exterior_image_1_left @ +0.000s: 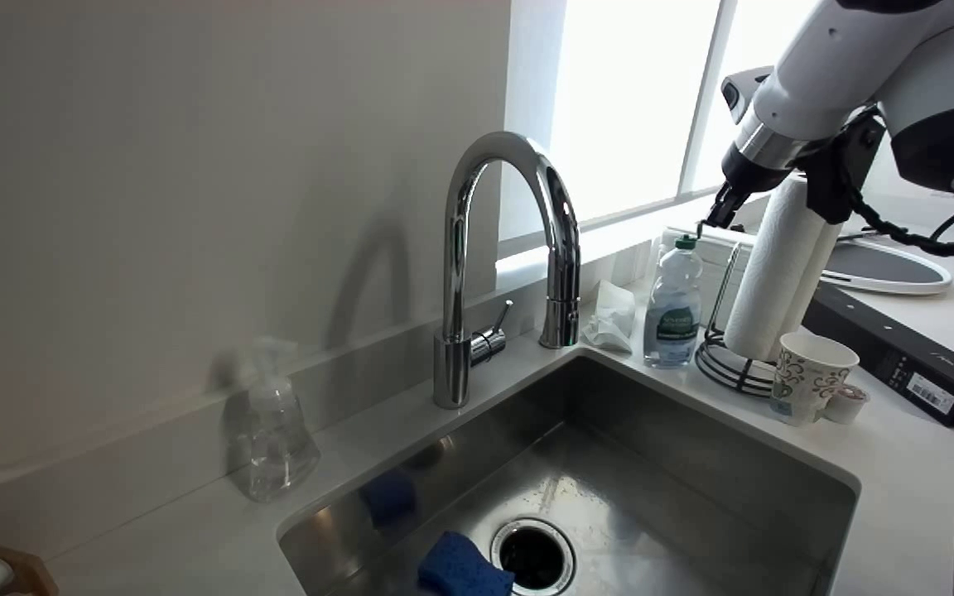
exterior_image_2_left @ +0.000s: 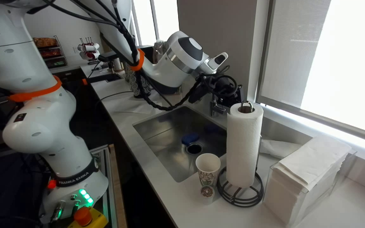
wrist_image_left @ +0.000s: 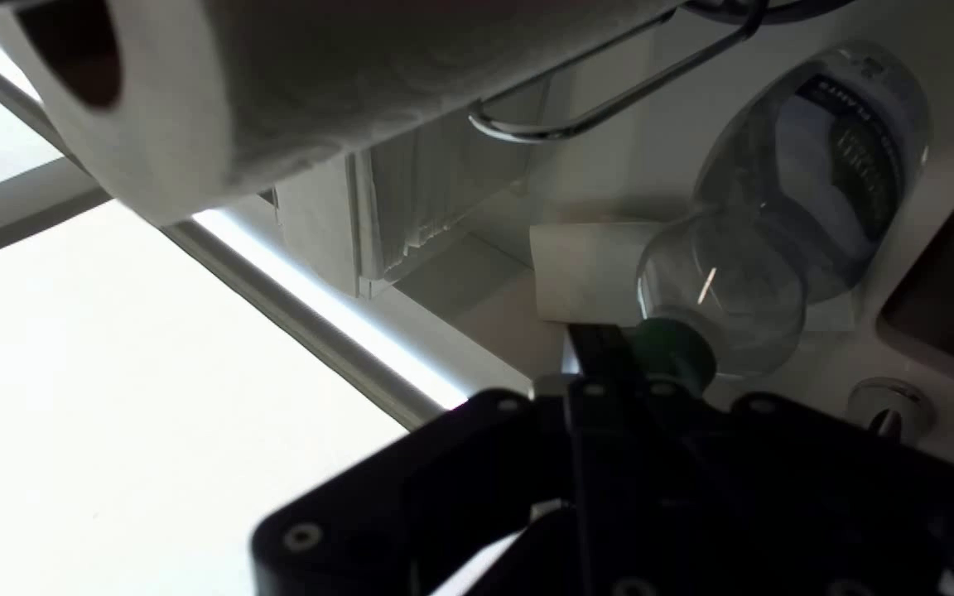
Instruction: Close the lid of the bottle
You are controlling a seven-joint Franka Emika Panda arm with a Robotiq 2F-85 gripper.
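In an exterior view, the dish soap bottle (exterior_image_1_left: pixel 674 310) stands upright on the counter (exterior_image_1_left: pixel 899 463) just beyond the sink (exterior_image_1_left: pixel 692 463), its green lid (exterior_image_1_left: pixel 685 242) on top; the gripper (exterior_image_1_left: pixel 719 217) slants down from the right, its tip just above and to the right of the lid. Whether they touch, or whether the lid is flipped up, I cannot tell. The bottle is slim for its height with nothing seen bracing it, so a slanted push would probably tip it left onto the crumpled paper (exterior_image_1_left: pixel 612 319) or send it over the near edge into the sink; force straight down looks safer. In an exterior view, the bottle is out of sight, presumably behind the paper towel roll (exterior_image_2_left: pixel 244 145), and the black wrist hardware (exterior_image_2_left: pixel 223 87) sits close behind the roll's top. A swing toward the near side could knock the roll and its wire stand (exterior_image_2_left: pixel 242 204), and the paper cup (exterior_image_2_left: pixel 208 169) just left might go too. In the wrist view, the fingers (wrist_image_left: pixel 597 348) look pressed together, nothing visible between them, and they cover part of the lid. That narrow tip could skid off so small a target, and with the contact hidden, misjudged depth could mean stopping short or squashing the plastic.
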